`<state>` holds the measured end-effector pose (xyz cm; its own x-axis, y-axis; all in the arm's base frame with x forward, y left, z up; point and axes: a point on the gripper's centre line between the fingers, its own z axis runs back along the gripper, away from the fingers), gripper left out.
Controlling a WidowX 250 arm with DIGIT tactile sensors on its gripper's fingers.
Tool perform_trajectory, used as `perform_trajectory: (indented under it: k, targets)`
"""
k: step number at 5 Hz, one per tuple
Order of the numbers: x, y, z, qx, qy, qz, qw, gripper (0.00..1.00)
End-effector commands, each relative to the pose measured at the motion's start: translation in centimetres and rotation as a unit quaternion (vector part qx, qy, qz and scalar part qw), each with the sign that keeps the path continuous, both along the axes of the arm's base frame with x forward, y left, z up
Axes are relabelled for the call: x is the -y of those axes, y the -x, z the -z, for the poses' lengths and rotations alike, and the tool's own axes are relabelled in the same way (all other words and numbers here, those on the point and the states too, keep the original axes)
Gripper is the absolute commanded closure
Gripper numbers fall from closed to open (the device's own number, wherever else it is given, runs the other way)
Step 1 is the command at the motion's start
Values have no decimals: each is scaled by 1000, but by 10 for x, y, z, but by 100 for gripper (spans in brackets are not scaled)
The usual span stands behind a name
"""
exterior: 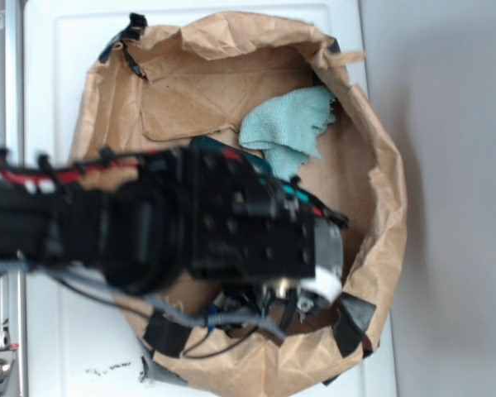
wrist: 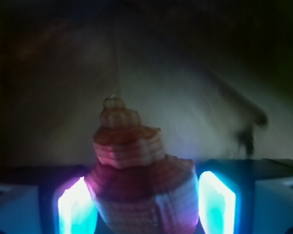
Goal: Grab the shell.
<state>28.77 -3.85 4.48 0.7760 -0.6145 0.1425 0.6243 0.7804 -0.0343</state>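
Note:
The shell is orange-tan and ribbed, and its narrow spiral end points away from the camera in the wrist view. It fills the gap between my gripper's two glowing pads, which press against its wide body on both sides. The gripper is shut on the shell. In the exterior view my arm reaches from the left over a crumpled brown paper nest. The wrist end is low at the nest's near right side. The shell and the fingertips are hidden under the arm there.
A teal cloth lies at the back of the paper nest. Black tape pieces hold the paper's rim, whose walls rise all around. The nest rests on a white surface. Cables hang below the arm.

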Motion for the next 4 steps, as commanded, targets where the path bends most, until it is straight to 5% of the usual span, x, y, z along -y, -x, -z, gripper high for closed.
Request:
perform_trajectory:
  k: [1,4]
  targets:
    - [-46,-15,-88,41,32,-84,995,100]
    - [-60,16,-125,80,52,-57,994,100]
